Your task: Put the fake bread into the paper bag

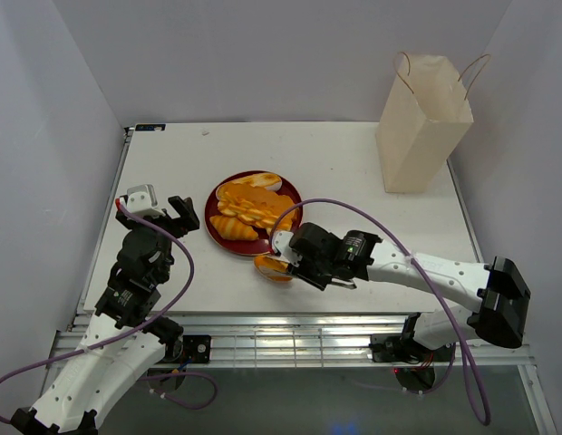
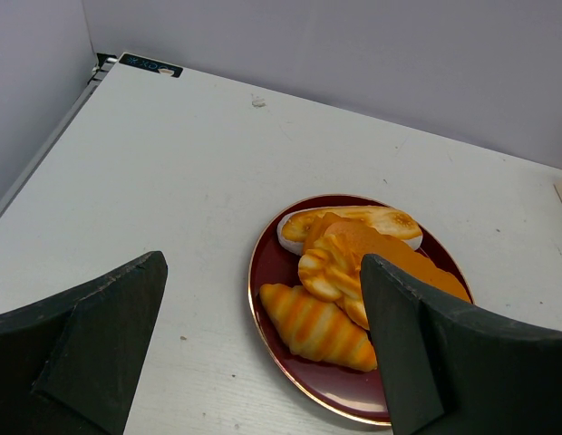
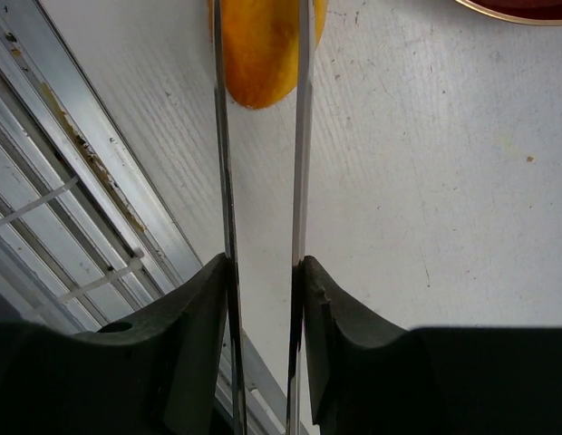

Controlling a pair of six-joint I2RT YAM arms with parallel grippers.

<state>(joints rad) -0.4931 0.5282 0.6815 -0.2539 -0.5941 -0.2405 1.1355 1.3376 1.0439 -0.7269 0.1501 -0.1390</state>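
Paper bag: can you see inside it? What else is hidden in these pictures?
- Inside the paper bag: the top view shows only part of its inner walls, not the bottom.
- The bread piece in the tongs: the right wrist view's top edge cuts it off, and in the top view the right hand covers part.
- The breads on the plate: in the left wrist view, the left hand covers the right-side ones.

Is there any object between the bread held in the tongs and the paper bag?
Nothing visible on the table. The right pincer grips tongs that hold one bread piece; bare table runs from there to the paper bag. Only the arm's own purple cable arches above it.
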